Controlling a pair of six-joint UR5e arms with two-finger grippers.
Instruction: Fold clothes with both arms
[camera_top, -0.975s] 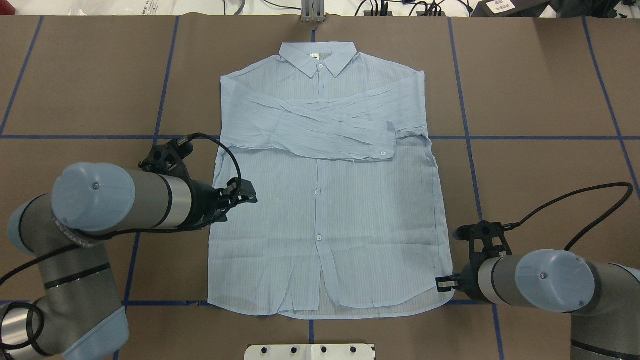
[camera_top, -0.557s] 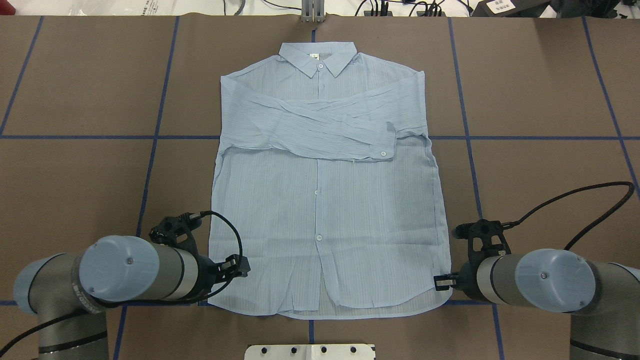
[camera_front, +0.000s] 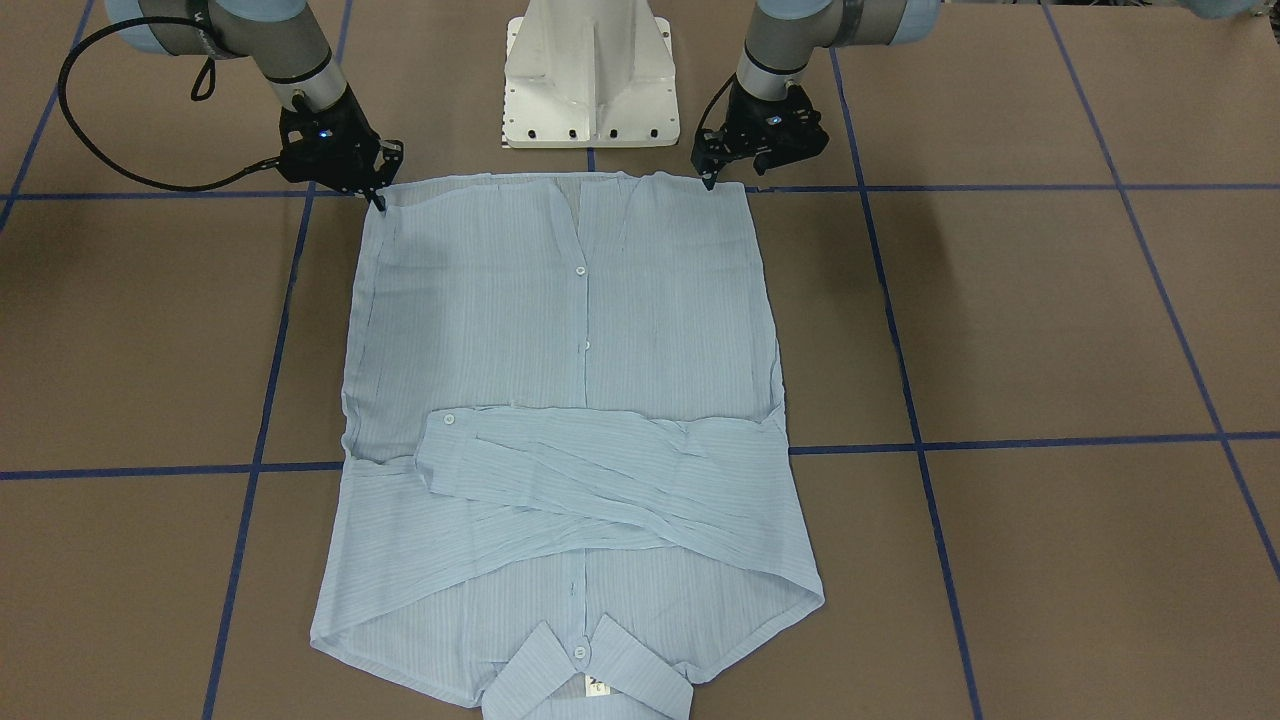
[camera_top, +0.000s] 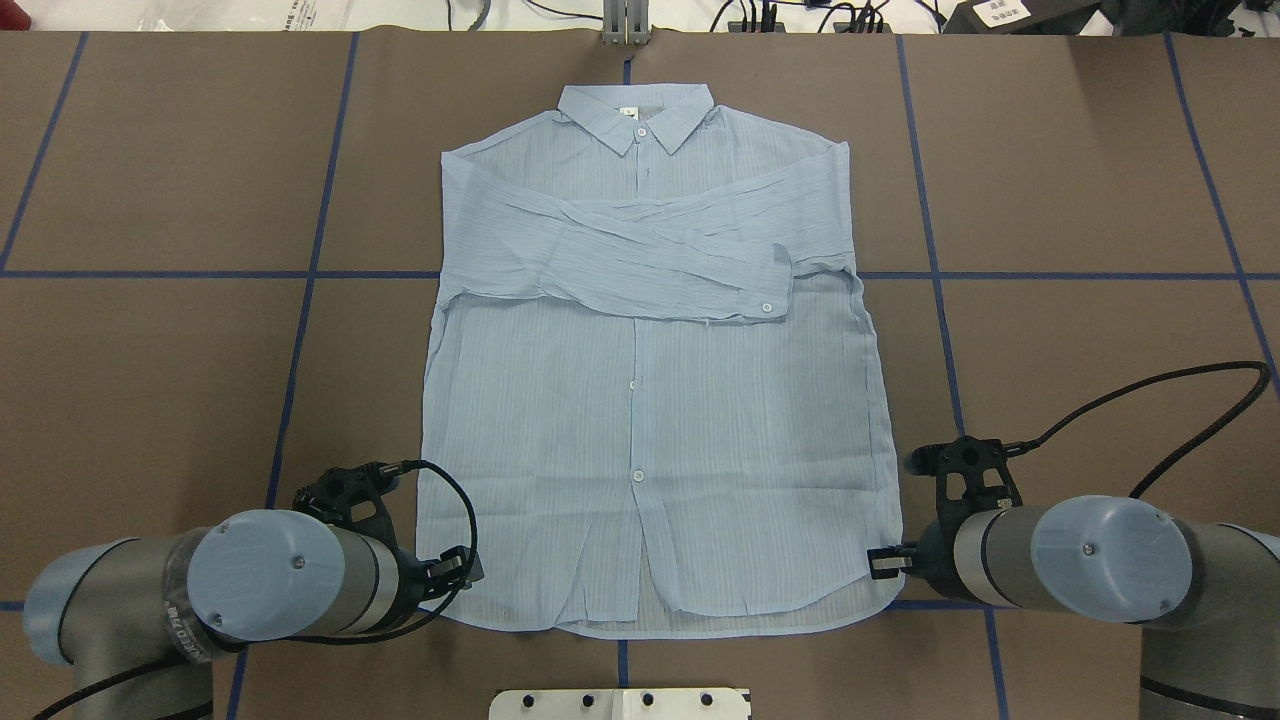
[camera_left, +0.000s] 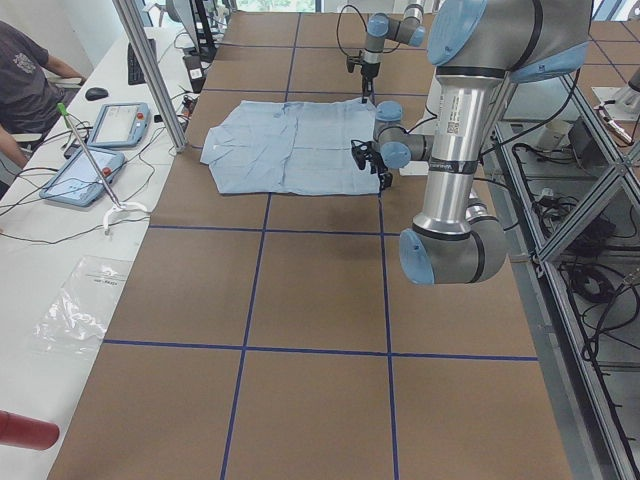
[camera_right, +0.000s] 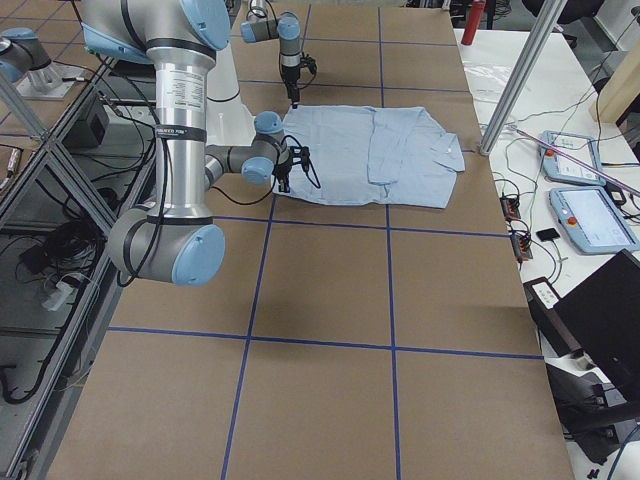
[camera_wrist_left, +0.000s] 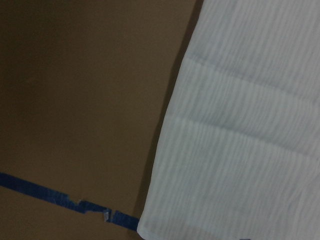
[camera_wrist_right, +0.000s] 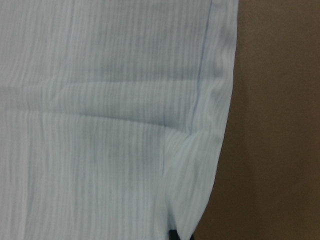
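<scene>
The light blue shirt (camera_top: 650, 400) lies flat and buttoned on the brown table, collar (camera_top: 636, 112) at the far side, both sleeves folded across the chest. My left gripper (camera_top: 458, 575) is low at the near left hem corner, jaws open; it also shows in the front view (camera_front: 712, 180). Its wrist view shows that shirt corner (camera_wrist_left: 240, 125) and no fingers. My right gripper (camera_top: 884, 562) stands at the near right hem corner, jaws apparently open; it also shows in the front view (camera_front: 380, 195). The hem (camera_wrist_right: 200, 165) puckers there.
The white pedestal base (camera_front: 590, 70) stands just behind the shirt's hem. Blue tape lines (camera_top: 300, 330) grid the table. A metal post (camera_top: 625, 25) stands at the far edge. Tablets (camera_left: 118, 125) and a seated person (camera_left: 25, 80) are at the side table.
My left arm has swung from the shirt's left side edge back toward the robot, down to the near left hem corner. My right gripper has edged slightly toward the shirt. The shirt has not moved.
</scene>
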